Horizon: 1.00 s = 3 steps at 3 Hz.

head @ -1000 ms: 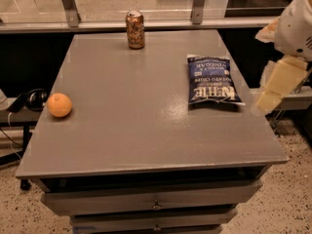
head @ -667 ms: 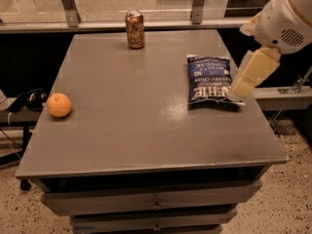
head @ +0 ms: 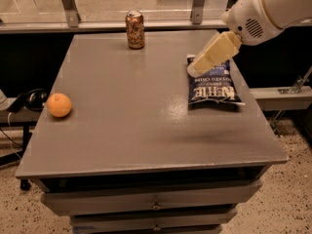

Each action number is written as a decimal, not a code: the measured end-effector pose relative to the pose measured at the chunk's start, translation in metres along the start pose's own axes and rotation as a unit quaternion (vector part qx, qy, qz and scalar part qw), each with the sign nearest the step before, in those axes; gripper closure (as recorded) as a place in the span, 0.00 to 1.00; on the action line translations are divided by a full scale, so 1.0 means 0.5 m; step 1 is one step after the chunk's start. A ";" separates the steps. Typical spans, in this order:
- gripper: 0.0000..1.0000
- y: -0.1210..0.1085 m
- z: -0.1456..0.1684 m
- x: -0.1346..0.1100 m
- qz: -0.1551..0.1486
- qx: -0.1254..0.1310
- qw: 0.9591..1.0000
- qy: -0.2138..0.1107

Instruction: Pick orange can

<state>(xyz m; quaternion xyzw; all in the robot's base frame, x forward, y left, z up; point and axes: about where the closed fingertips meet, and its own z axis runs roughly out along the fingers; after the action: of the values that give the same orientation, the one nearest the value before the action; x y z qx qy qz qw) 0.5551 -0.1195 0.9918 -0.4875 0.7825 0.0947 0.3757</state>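
The orange can (head: 135,29) stands upright near the far edge of the grey table (head: 126,130), a little left of centre; it is orange-brown and mottled, with a silvery top rim. My gripper (head: 196,68) is cream-coloured and comes in from the upper right on the white arm (head: 268,9). It hangs above the top edge of a blue chip bag, well to the right of the can and nearer to me. It holds nothing that I can see.
A dark blue potato chip bag (head: 213,86) lies flat on the table's right side. A round orange fruit (head: 59,105) sits near the left edge. A metal rail with posts (head: 68,6) runs behind the table. Drawers (head: 156,204) are below the front edge.
The arm and gripper have swung left and forward from beyond the table's right edge to over the chip bag's top. The can, fruit and bag have not moved.
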 end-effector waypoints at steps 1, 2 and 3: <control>0.00 0.003 0.000 0.001 -0.001 -0.003 1.000 0.002; 0.00 -0.005 0.031 -0.009 0.012 0.008 1.000 -0.021; 0.00 -0.031 0.143 -0.046 0.030 0.020 0.997 -0.074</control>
<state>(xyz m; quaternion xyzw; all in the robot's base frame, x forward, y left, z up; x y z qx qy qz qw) 0.6090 -0.0744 0.9606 -0.4477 0.7688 0.1264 0.4389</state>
